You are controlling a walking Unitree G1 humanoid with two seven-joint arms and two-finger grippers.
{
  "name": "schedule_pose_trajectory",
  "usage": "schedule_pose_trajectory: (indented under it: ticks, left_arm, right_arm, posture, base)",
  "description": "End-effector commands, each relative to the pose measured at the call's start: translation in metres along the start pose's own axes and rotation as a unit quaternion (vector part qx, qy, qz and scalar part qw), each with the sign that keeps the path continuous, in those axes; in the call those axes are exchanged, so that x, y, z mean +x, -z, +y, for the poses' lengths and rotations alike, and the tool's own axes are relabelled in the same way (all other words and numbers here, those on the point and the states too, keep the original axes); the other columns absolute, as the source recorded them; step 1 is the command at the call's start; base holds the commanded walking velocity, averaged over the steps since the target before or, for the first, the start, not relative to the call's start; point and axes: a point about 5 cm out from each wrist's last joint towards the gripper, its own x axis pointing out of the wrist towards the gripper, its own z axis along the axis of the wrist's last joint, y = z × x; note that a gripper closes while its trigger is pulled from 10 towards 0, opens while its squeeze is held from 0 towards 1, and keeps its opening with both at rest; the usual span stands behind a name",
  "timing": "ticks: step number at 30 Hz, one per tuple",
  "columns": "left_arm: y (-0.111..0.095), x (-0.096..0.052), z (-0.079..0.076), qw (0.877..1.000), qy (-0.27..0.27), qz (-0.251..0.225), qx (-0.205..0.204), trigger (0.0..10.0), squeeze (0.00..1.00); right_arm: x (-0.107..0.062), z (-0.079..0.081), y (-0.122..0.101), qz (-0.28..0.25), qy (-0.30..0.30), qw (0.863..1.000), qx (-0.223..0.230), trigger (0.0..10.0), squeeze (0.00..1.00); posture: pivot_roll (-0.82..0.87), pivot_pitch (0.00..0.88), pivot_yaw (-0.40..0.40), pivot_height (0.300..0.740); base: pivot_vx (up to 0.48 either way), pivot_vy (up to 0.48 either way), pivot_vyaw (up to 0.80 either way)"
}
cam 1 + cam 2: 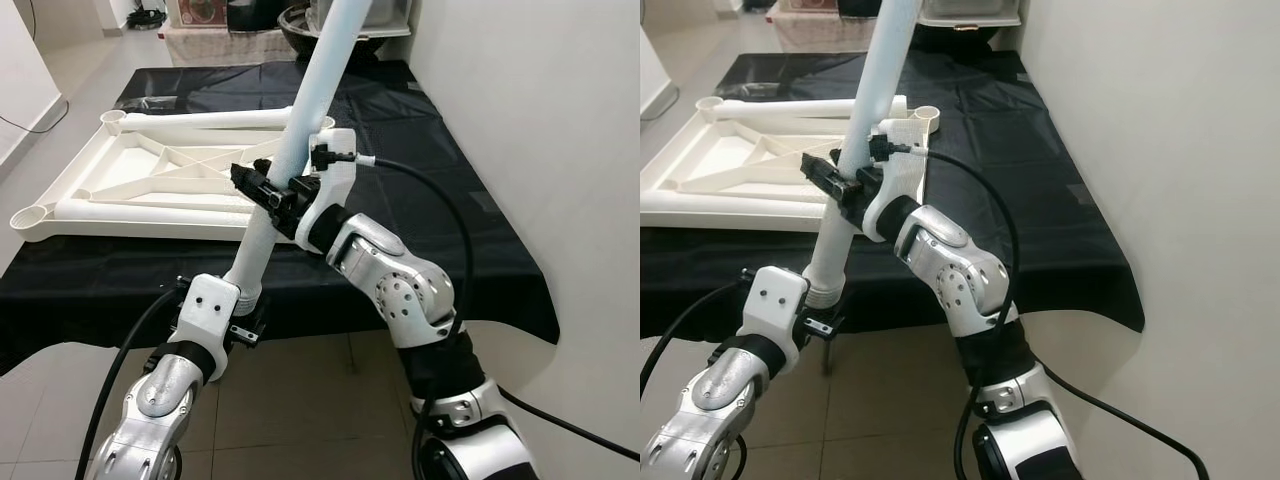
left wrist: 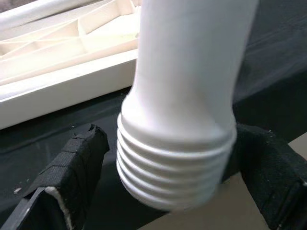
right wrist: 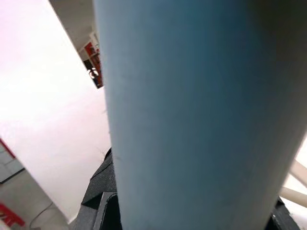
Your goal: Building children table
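White plastic throughout: the table leg [image 1: 300,130] is a long tube held tilted in the air over the near edge of the surface [image 1: 420,190], its threaded end [image 2: 175,167] lowest and its upper end running out of the top of the head views. The left gripper [image 1: 243,312] sits at the threaded end, just off the near edge and above the tiled floor [image 1: 300,400]; its black fingers [image 2: 79,163] stand either side of the thread with small gaps showing, so whether they press on it cannot be told. The right gripper [image 1: 268,195] is clenched on the table leg at mid-length, over the near edge.

A black cloth [image 1: 450,230] covers the surface and hangs over its near edge. To the right the surface runs close along a white wall [image 1: 560,150], leaving little room there. The table top [image 1: 150,180] lies upside down on the cloth, ribs up, with open round sockets [image 1: 35,217] at its corners; those in view hold nothing. Beyond the far edge a dark bowl-like thing [image 1: 300,25] shows, too cropped to tell more.
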Motion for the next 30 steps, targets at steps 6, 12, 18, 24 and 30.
schedule_pose_trajectory:
  ticks: [6,12,18,24,30]
  left_arm:
    - [0.005,0.002,0.001,1.0,-0.001,0.01,0.01,10.0,0.0]
    - [0.01,0.003,-0.003,1.0,0.0,0.016,0.007,10.0,0.0]
    - [0.012,0.002,-0.009,1.0,0.009,0.017,0.002,9.5,0.0]
    - [0.011,0.002,-0.015,1.0,0.027,0.004,0.003,0.0,0.0]
    - [0.012,0.001,-0.013,1.0,0.017,0.005,0.009,0.0,0.0]
  right_arm:
    - [-0.004,0.01,0.0,0.006,-0.028,1.0,-0.002,10.0,0.0]
    - [-0.006,0.015,0.0,0.013,-0.047,0.999,-0.003,10.0,0.0]
    - [-0.009,0.021,0.003,0.023,-0.069,0.997,0.0,10.0,0.0]
    - [-0.011,0.026,0.006,0.031,-0.084,0.996,-0.005,10.0,0.0]
    - [-0.012,0.027,0.008,0.038,-0.086,0.995,-0.015,10.0,0.0]
  posture:
    - [0.04,0.095,-0.012,0.74]
    - [0.04,0.098,-0.015,0.74]
    - [0.04,0.099,-0.017,0.74]
    - [0.04,0.101,-0.015,0.74]
    - [0.04,0.101,-0.013,0.74]
  base:
    - [0.0,0.0,0.0]
    - [0.0,0.0,0.0]
    - [0.0,0.0,0.0]
    - [0.0,0.0,0.0]
    - [0.0,0.0,0.0]
